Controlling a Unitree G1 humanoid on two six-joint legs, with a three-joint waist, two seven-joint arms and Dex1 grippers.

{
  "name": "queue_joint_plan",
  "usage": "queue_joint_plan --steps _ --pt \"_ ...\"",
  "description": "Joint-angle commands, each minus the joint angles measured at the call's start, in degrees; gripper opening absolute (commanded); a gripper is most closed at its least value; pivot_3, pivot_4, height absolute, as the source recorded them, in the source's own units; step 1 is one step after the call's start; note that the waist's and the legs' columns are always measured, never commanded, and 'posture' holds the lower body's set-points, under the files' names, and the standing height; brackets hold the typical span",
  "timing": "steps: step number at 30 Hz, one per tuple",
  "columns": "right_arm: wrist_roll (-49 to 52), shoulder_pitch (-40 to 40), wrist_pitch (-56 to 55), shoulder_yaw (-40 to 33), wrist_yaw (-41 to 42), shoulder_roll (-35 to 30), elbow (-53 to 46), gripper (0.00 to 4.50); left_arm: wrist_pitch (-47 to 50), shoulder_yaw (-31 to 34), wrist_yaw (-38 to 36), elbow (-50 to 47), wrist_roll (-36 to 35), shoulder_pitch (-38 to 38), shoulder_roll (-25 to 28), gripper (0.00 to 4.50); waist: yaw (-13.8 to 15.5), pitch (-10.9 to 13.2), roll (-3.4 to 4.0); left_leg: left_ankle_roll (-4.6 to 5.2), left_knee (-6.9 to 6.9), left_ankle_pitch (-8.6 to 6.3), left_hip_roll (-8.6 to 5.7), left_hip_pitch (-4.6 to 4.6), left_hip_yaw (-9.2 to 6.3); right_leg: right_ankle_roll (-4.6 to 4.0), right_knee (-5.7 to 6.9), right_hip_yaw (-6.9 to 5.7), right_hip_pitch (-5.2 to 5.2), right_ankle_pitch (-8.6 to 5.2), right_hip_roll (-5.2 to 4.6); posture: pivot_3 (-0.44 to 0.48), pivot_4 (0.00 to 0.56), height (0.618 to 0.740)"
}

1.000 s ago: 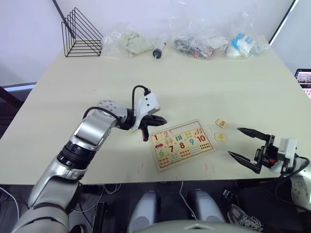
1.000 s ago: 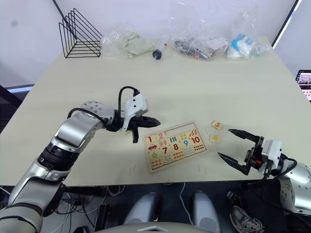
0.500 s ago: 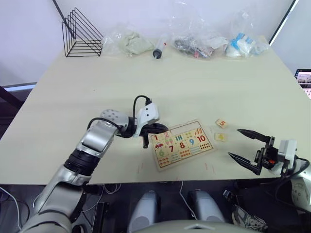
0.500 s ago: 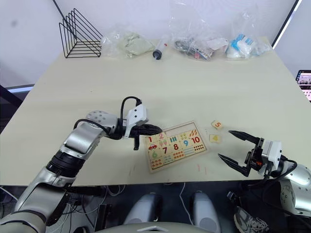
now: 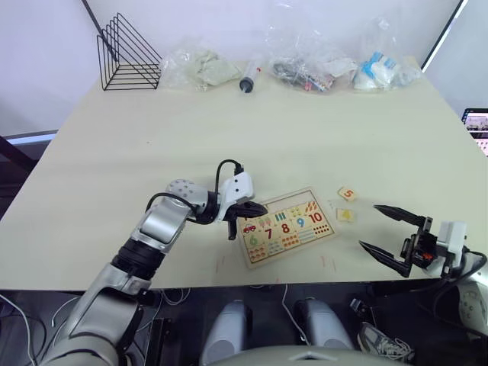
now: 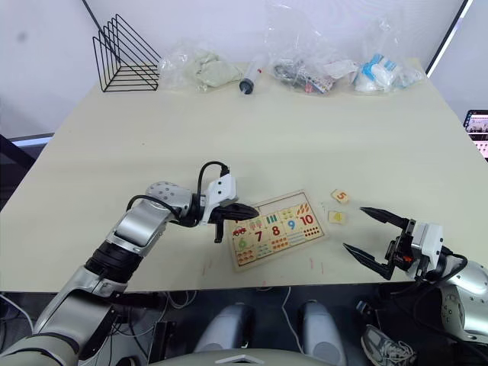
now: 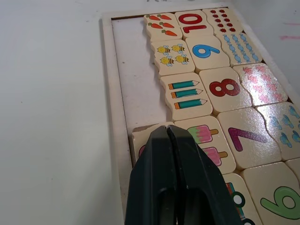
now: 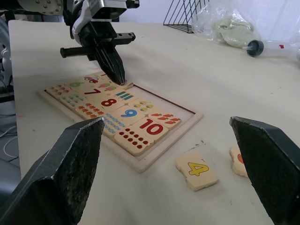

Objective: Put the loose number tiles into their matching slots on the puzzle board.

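Two pale wooden number tiles, the 4 (image 8: 196,170) and the 5 (image 5: 348,194), lie loose off the flat wooden puzzle board's (image 5: 287,226) right end; my clenched left gripper (image 7: 169,136) presses a tile into the row of slots (image 7: 136,79), my right gripper (image 5: 390,233) released.

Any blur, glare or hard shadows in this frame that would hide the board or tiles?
Left wrist view: the left gripper looms soft-edged up close, the puzzle board beyond reads sharp. Right wrist view: the right gripper fingers are blurred, the 4 tile is clear. Eye views: even light, faint shadows, no glare on the table.
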Motion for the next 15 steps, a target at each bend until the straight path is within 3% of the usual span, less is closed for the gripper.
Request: queue_joint_plan --steps 1,7,15 --pt "0.6 0.2 -1.0 -1.4 -0.6 -0.4 -1.6 4.5 0.9 5.1 0.2 -1.6 -4.0 1.3 0.1 0.04 0.0 0.0 0.0 0.0 0.0 0.0 0.0 0.0 -0.01 0.0 0.0 0.0 0.0 0.0 0.0 0.0 0.15 0.74" --pt "0.0 0.3 0.1 -1.2 -1.3 -1.0 0.0 4.5 3.9 16.9 1.8 -8.1 -14.0 4.9 0.4 0.04 -0.1 0.0 0.0 0.0 -0.01 0.0 0.06 -0.03 -0.13 -0.01 0.01 -0.01 -0.06 0.0 -0.01 0.0 0.15 0.74" --pt "-1.3 -2.1 2.5 -1.8 -3.3 -2.6 4.1 4.5 0.5 24.8 4.6 -14.1 -12.8 18.3 7.3 0.04 -0.3 0.0 0.02 0.0 -0.06 0.0 0.05 0.06 -0.17 -0.01 0.01 0.07 -0.07 0.0 -0.07 0.0 0.15 0.74"
